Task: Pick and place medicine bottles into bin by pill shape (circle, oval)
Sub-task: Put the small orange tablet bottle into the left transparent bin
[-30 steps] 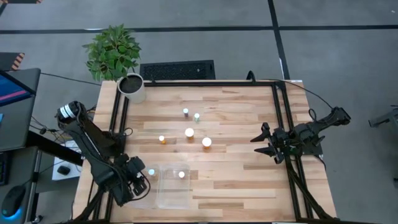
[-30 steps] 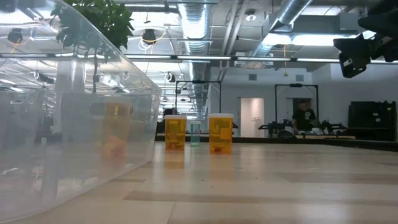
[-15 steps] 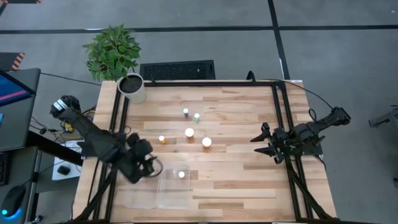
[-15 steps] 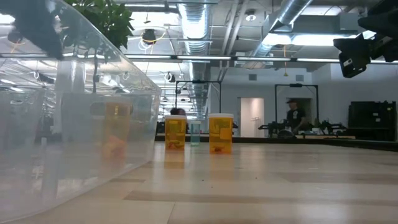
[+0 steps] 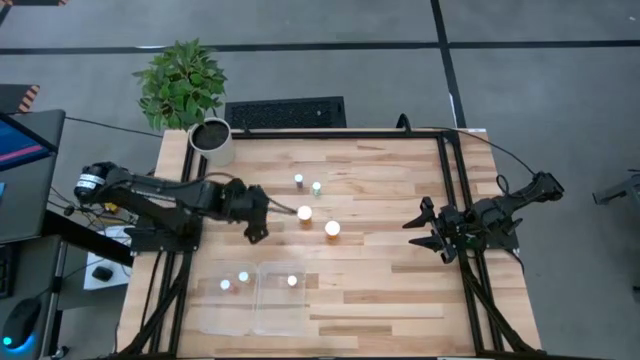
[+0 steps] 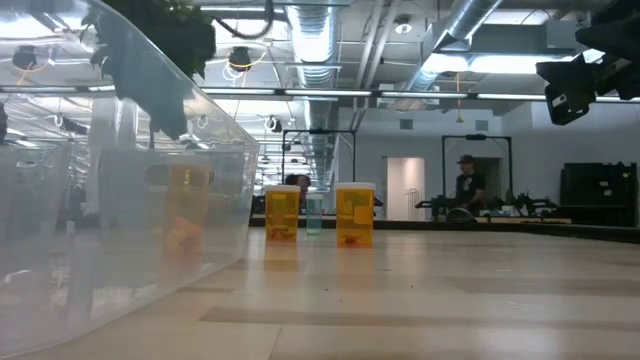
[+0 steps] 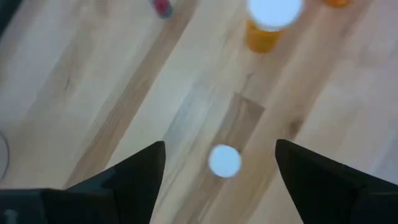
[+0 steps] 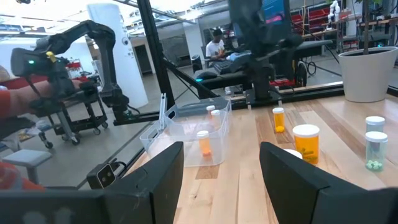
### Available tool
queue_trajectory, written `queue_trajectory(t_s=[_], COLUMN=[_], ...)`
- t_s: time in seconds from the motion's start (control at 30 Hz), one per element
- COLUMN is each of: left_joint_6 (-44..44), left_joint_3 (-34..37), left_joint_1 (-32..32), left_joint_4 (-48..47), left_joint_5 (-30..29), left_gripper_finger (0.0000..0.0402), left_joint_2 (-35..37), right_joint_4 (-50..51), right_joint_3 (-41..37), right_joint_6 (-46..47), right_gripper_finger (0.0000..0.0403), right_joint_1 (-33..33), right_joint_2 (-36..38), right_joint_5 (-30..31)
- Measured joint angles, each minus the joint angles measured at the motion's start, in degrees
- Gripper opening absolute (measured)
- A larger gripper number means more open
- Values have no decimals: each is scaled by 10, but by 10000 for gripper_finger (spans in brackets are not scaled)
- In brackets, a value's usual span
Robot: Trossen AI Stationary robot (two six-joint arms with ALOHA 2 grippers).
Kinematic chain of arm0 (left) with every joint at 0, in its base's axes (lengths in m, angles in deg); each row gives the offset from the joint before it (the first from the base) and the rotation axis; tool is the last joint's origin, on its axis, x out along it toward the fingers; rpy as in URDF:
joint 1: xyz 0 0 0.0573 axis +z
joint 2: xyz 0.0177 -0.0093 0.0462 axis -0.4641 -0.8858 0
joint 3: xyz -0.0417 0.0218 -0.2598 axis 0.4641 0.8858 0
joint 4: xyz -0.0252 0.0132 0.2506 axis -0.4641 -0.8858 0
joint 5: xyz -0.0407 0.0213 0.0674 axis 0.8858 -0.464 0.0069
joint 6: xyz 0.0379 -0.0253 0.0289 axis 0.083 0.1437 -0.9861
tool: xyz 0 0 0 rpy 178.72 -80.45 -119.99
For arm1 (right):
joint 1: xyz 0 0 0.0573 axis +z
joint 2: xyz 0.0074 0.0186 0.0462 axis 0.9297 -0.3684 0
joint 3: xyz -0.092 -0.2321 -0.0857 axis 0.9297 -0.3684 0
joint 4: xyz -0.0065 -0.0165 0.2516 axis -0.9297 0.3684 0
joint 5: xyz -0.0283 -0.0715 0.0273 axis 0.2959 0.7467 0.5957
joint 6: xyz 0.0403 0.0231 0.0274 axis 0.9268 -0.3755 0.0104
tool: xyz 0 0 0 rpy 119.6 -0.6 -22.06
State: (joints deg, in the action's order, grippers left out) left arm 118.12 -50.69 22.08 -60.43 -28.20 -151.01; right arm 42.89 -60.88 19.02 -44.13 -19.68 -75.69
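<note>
Three medicine bottles stand inside the clear two-compartment bin (image 5: 275, 316). Two white caps (image 5: 242, 277) (image 5: 225, 285) lie close together in its left compartment. One cap (image 5: 292, 281) shows in its right compartment, where the low view gives an orange body behind the clear wall.

Beyond the bin's far edge, toward the middle of the tabletop (image 5: 380, 290), the other bottles stand upright and apart. A small orange bottle (image 7: 224, 160) is nearest the bin's left compartment. Two larger orange bottles (image 5: 304, 212) (image 5: 332, 229) stand farther out, above the right compartment's side. Two small pale bottles (image 5: 298, 180) (image 5: 316, 186) stand side by side farthest from the bin.

The left gripper (image 5: 256, 230) hangs directly over the small orange bottle. Its fingers (image 7: 134, 177) are spread wide, with the white cap seen between them, touching neither.

The right gripper (image 5: 425, 228) waits well to the right of the bin, at the tabletop's right edge. Its fingers (image 8: 292, 177) are parted and hold nothing.

A white plant pot (image 5: 212, 140) with a leafy plant sits at the corner far from the bin on the left. A dark perforated object lies just past that far edge. In the room behind, a person (image 6: 467, 186) stands in the distance.
</note>
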Motion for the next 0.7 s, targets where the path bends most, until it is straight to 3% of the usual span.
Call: queue_trajectory(t_s=[0.2, 0.7], left_joint_6=[-31, -38], left_joint_3=[9, 43], left_joint_1=[58, 66], left_joint_4=[-7, 37], left_joint_5=[48, 84], left_gripper_finger=[300, 300], left_joint_2=[-7, -43], right_joint_4=[0, 0], right_joint_3=[0, 0], right_joint_6=[0, 0], right_gripper_finger=[226, 226], right_joint_1=[0, 0], right_joint_2=[0, -1], right_joint_5=[0, 0])
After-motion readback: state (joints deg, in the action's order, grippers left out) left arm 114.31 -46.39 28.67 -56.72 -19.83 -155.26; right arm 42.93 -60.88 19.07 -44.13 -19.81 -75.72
